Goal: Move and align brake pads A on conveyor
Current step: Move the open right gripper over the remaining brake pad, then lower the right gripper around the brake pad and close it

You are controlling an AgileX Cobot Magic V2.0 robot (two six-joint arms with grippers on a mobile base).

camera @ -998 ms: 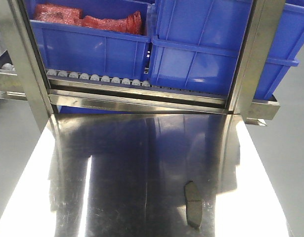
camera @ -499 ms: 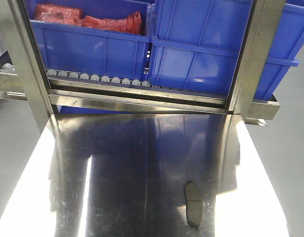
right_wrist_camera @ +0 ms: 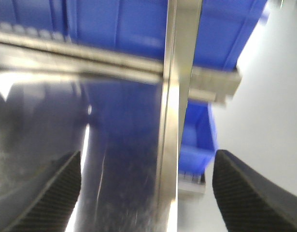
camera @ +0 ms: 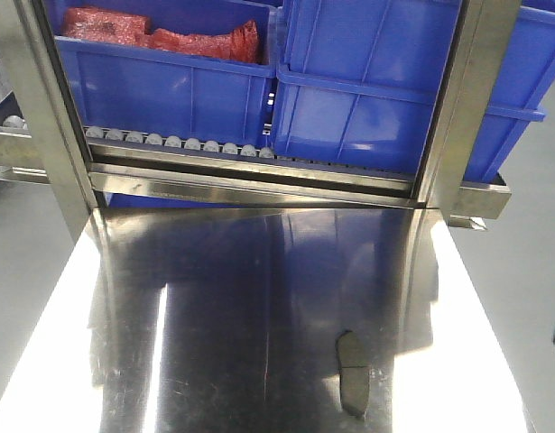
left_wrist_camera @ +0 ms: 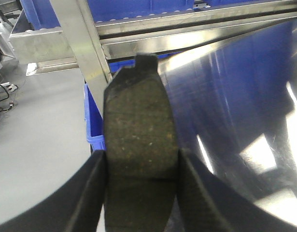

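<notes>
The left claw (left_wrist_camera: 141,159) is shut partway on a brake pad (left_wrist_camera: 138,116). Its two black fingers (left_wrist_camera: 92,193) press the pad's long sides. The pad sticks out past the fingertips toward 12 o'clock, rough face to the camera, seen against the left edge of the steel table (left_wrist_camera: 235,96). The right claw (right_wrist_camera: 148,159) gapes wide with nothing between its fingers, though that view is blurred. In the front view a second brake pad (camera: 353,373) lies flat on the table at about 5 o'clock, lengthwise from 12 to 6. At 12 o'clock, beyond a row of rollers (camera: 173,142), stand blue bins (camera: 169,86); the left one holds red bags (camera: 160,34).
</notes>
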